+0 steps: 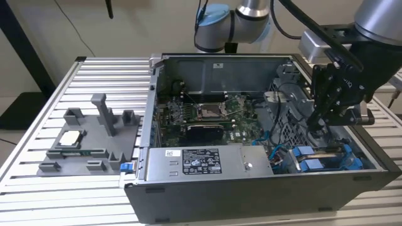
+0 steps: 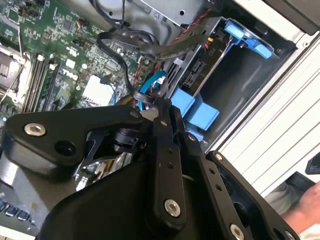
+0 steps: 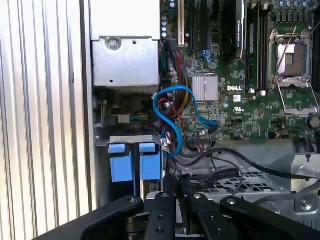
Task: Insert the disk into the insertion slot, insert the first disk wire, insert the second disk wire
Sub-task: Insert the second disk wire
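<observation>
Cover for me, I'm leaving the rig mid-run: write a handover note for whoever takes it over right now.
Gripper: lowered inside the computer case, just above the drive bay, at the exterior view's right.
Things: two blue-framed drives sit side by side in the bay; I cannot tell which is the job's. A blue cable loops beside them.
Done: no drive lies outside the case, so insertion looks finished.
Left: both wires; their plugs are hidden, so treat them as unconfirmed.
</observation>
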You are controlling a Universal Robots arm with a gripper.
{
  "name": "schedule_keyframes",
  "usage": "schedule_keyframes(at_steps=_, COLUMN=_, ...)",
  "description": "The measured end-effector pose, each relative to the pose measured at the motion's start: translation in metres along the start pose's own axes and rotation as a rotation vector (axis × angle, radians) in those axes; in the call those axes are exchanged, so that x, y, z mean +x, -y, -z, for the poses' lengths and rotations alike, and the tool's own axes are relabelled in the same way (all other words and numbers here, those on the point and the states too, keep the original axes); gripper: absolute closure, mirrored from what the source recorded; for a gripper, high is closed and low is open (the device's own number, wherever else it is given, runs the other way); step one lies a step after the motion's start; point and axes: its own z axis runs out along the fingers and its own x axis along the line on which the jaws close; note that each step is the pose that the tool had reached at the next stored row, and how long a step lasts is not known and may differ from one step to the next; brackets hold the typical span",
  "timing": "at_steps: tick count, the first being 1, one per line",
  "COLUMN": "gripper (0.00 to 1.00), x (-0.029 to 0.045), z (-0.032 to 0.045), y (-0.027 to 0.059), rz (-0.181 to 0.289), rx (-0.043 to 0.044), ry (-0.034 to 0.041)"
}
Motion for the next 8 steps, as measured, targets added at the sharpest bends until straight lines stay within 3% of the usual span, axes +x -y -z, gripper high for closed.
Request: schedule_keyframes(at_steps=8, gripper=0.84, x=0.0057, z=-0.0142, y=0.0093, rz=0.026, rx=-0.0019, ry=-0.0008)
